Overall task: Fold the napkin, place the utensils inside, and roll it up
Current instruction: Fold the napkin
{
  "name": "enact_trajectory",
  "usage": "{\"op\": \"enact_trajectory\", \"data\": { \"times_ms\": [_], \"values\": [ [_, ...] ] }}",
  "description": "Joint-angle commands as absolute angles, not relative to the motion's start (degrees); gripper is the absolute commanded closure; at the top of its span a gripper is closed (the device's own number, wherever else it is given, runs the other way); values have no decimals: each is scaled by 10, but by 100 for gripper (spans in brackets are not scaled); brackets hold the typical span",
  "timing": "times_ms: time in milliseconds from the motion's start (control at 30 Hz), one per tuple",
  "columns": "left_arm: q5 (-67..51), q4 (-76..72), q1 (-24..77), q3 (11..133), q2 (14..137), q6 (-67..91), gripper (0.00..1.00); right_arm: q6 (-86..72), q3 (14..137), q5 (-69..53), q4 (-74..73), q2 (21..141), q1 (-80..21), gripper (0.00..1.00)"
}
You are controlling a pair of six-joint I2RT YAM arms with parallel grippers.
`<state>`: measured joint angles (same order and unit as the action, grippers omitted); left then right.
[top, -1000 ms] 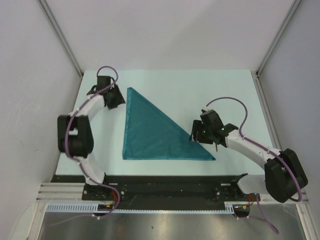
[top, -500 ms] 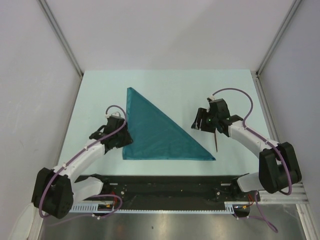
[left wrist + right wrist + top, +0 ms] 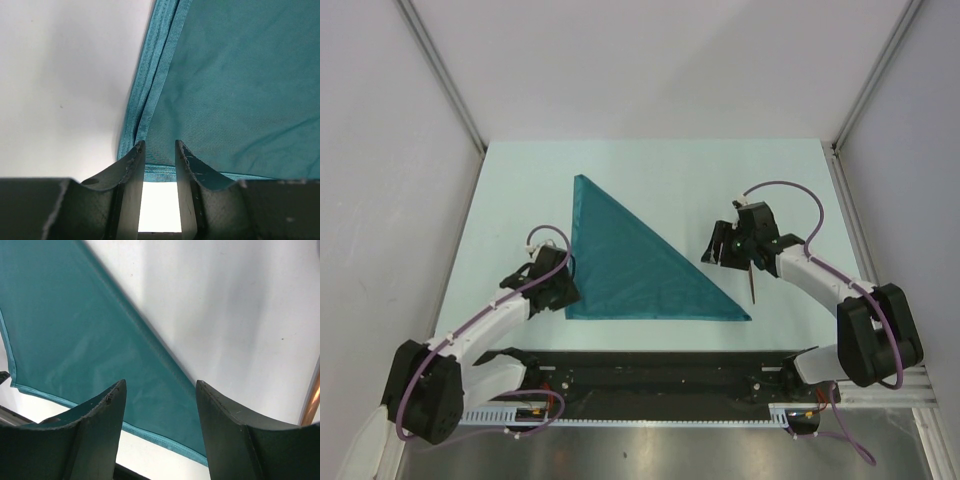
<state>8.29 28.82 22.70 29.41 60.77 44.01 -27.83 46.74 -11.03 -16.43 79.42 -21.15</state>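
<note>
The teal napkin point(image 3: 620, 265) lies flat on the table, folded into a triangle with its right angle at the near left. My left gripper point(image 3: 563, 283) is low at that near-left corner. In the left wrist view its fingertips point(image 3: 139, 150) reach the hemmed corner point(image 3: 150, 120), and the left gripper point(image 3: 158, 145) is open by a narrow gap with bare table showing through. My right gripper point(image 3: 712, 250) hovers open over the napkin's slanted edge point(image 3: 150, 340), and the right gripper point(image 3: 160, 385) has nothing between its fingers. The spoon's dark handle point(image 3: 753, 285) pokes out from under the right arm; its bowl is hidden.
A pale table point(image 3: 670, 170) is bounded by grey walls on three sides. A black rail point(image 3: 650, 365) runs along the near edge. A thin copper-coloured strip point(image 3: 311, 402) shows at the right wrist view's right edge.
The left arm swung from the napkin's far-left corner to its near-left corner while its jaws narrowed. The right gripper drew back a little from the near edge, uncovering more of the spoon handle.
</note>
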Motion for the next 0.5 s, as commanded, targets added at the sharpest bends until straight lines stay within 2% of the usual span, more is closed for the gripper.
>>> {"op": "enact_trajectory", "data": {
  "times_ms": [0, 467],
  "values": [
    [73, 293, 230, 287, 603, 456, 65, -280, 469, -114, -158, 779, -210, 37],
    [69, 316, 230, 263, 576, 461, 64, -293, 458, -111, -155, 780, -213, 37]
  ]
}}
